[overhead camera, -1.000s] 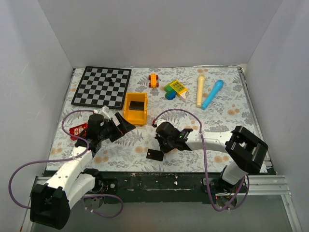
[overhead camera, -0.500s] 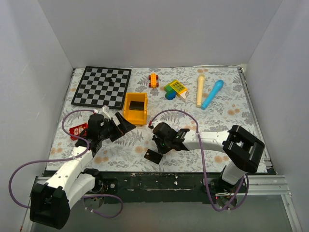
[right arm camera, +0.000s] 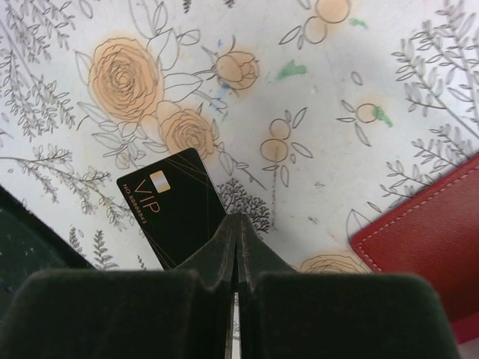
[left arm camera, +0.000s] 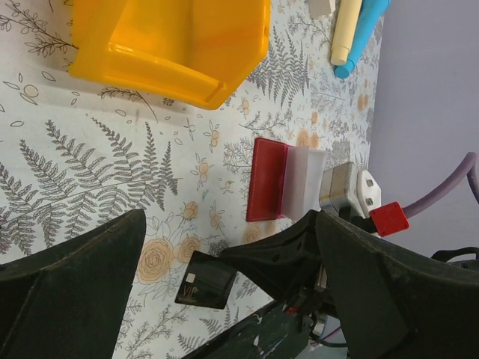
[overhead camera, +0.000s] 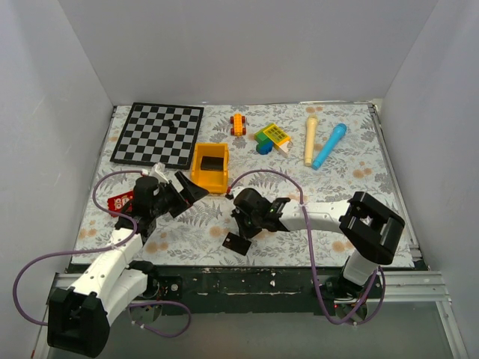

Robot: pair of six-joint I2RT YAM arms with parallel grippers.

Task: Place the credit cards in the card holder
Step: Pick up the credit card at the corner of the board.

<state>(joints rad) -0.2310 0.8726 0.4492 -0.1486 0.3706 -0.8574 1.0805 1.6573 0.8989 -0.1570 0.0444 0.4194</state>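
A black credit card [right arm camera: 171, 215] marked VIP lies flat on the floral mat near the front edge; it also shows in the top view [overhead camera: 238, 243] and the left wrist view [left arm camera: 206, 279]. My right gripper [right arm camera: 237, 224] is shut, its tips low at the card's right edge [overhead camera: 239, 228]. The maroon card holder [left arm camera: 268, 179] lies open just beyond it, with a pale pocket side [left arm camera: 303, 179]; one corner shows in the right wrist view [right arm camera: 430, 239]. In the top view my right arm hides it. My left gripper [overhead camera: 183, 196] is open and empty, left of the card [left arm camera: 228, 221].
A yellow bin [overhead camera: 210, 169] with a dark flat thing inside stands behind the grippers. A chessboard [overhead camera: 159, 134] lies at the back left, and a red packet [overhead camera: 120, 202] by the left arm. Toys and two tubes [overhead camera: 322, 142] lie at the back right.
My right gripper has moved left and slightly nearer, and the black card has slid a little left with it. The left arm has barely moved.
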